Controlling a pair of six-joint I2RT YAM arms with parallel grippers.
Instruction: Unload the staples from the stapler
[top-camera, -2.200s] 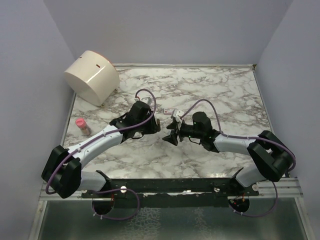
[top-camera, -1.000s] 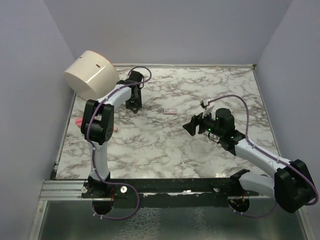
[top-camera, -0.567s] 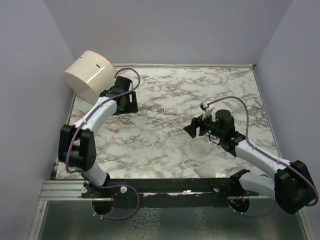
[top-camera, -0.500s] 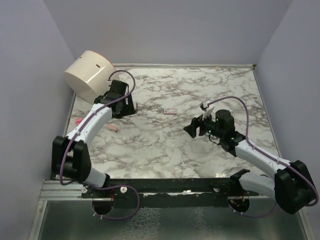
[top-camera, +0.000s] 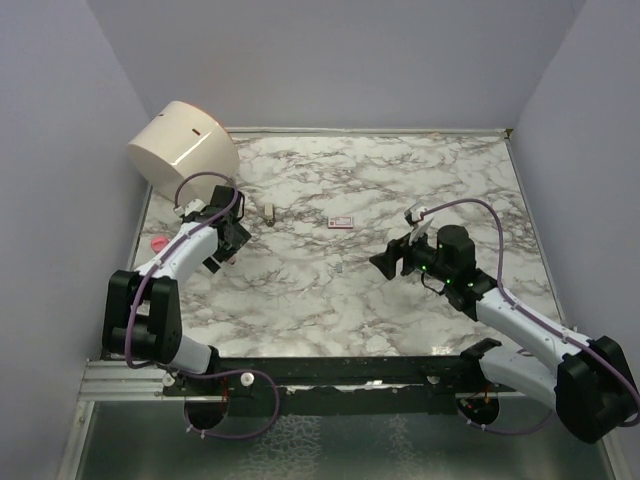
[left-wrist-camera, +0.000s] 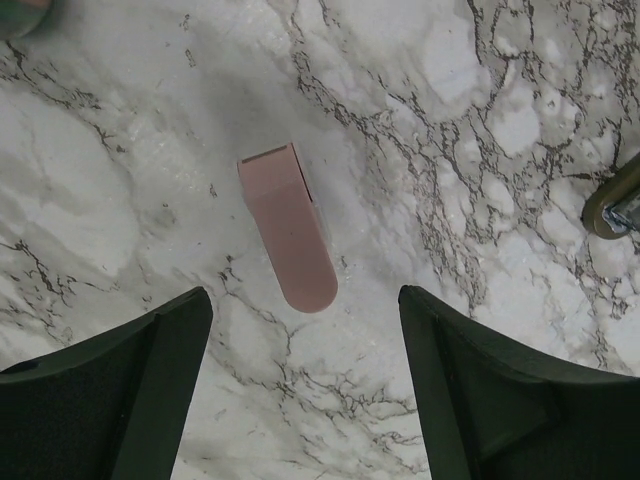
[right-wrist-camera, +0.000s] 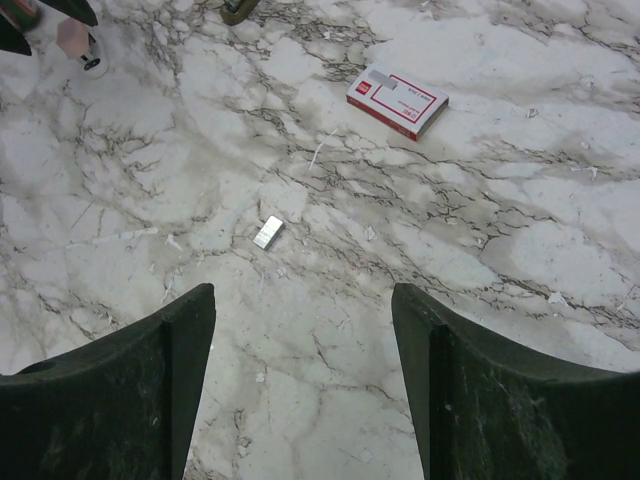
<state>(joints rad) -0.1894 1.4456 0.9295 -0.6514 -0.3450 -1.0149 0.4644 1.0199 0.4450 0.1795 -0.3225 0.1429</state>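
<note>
The left gripper (left-wrist-camera: 302, 298) hangs over the marble table (top-camera: 420, 180) at the left of the overhead view, its fingers released and spread wide with nothing between them. In the left wrist view the pink stapler (left-wrist-camera: 290, 228) lies flat on the marble in the middle of the frame. Its rounded end points toward the bottom of the frame, just short of the gap between the two dark fingers, and neither finger touches it. A small olive-coloured object (left-wrist-camera: 615, 198) pokes in at the right edge of that view, and overhead it sits just up and right of the left gripper. The right gripper (right-wrist-camera: 302, 295) is at centre-right of the overhead view, lifted off the table, also released and holding nothing. Its wrist view shows a short silver strip of staples (right-wrist-camera: 267, 232) lying loose on the marble at centre frame. A red and white staple box (right-wrist-camera: 397, 100) lies well apart from the strip, toward the upper right. A large cream drum (top-camera: 183, 150) rests on its side in the upper left corner of the overhead view.
</note>
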